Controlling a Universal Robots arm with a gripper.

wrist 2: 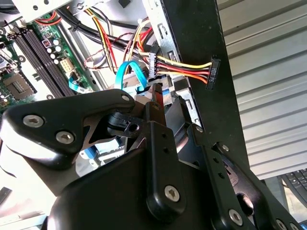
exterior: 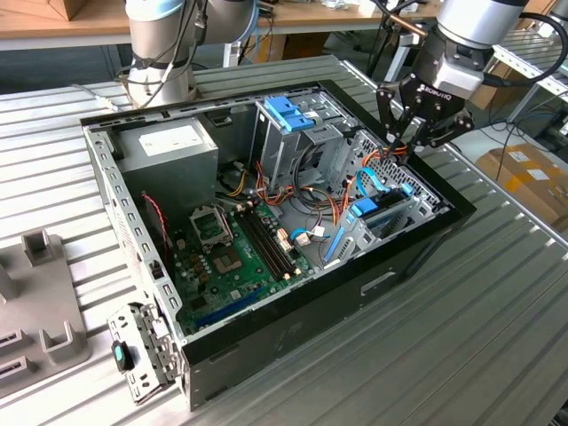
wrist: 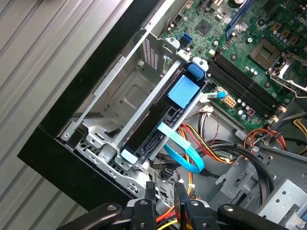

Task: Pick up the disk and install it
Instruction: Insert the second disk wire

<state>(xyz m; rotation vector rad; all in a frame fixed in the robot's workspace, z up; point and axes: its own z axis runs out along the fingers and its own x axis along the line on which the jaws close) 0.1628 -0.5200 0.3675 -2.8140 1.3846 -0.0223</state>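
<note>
The disk sits on edge in the drive bay at the case's corner, with a light blue tab on its rail and a blue ribbon cable plugged into its end. From the exterior view the disk is at the case's right wall. My gripper hangs just above that wall, behind the disk. Its fingers stand close together with yellow and orange wires between them. The power cable's black connector lies across the case's black rim.
The open computer case lies on a ribbed metal table. Inside are a green motherboard, a grey power supply and a drive cage topped by a blue bracket. Grey fixtures stand on the exterior view's left.
</note>
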